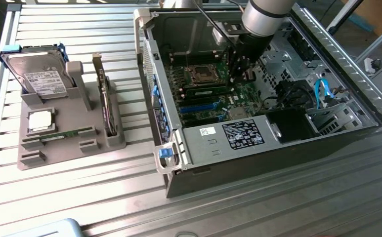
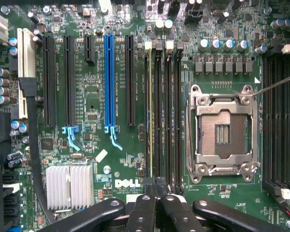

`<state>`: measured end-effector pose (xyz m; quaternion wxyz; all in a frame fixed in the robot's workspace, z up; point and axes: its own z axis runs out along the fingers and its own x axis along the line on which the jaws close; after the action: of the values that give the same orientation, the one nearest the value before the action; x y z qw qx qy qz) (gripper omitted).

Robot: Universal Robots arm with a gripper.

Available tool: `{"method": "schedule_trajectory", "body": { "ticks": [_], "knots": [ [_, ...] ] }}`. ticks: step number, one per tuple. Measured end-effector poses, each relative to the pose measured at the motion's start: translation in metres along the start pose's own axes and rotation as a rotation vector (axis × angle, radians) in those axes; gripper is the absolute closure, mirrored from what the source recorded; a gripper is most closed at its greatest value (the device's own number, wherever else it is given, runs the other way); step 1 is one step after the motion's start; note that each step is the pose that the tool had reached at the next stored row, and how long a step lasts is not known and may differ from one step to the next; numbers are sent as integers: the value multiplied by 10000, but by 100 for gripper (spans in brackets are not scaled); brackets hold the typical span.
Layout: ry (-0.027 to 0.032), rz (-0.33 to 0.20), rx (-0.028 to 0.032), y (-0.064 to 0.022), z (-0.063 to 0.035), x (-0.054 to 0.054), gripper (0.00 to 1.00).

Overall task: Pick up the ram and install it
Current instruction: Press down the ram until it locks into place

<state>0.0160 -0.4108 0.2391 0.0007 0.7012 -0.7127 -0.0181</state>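
Note:
Inside the open computer case (image 1: 177,143), a long thin green ram stick (image 2: 150,116) stands edge-on in the outermost of several black memory slots beside the bare CPU socket (image 2: 222,128). It spans the slot's full length. In the exterior view, one dark green stick lies just below the socket (image 1: 202,74). My gripper (image 2: 157,195) hangs over the motherboard at one end of that slot. Its two black fingers (image 2: 144,212) are pressed together, with nothing visible between them. Whether they touch the stick I cannot tell. From outside, the gripper (image 1: 237,79) reaches down into the case.
A grey holder (image 1: 59,148) on the slatted table at the exterior view's left carries a silver hard drive (image 1: 42,74), an upright expansion card (image 1: 102,98) and a thin green strip (image 1: 65,134). The case walls, blue cables (image 1: 322,91) and a heatsink (image 2: 70,186) surround the gripper.

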Motion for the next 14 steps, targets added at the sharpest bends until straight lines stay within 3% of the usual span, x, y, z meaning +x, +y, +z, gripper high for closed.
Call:
{"method": "schedule_trajectory", "body": {
  "ticks": [3, 14],
  "knots": [
    [-14, 0, 12, 117, 3, 2, 89],
    [-38, -2, 38, 410, 11, 8, 89]
  ]
}}
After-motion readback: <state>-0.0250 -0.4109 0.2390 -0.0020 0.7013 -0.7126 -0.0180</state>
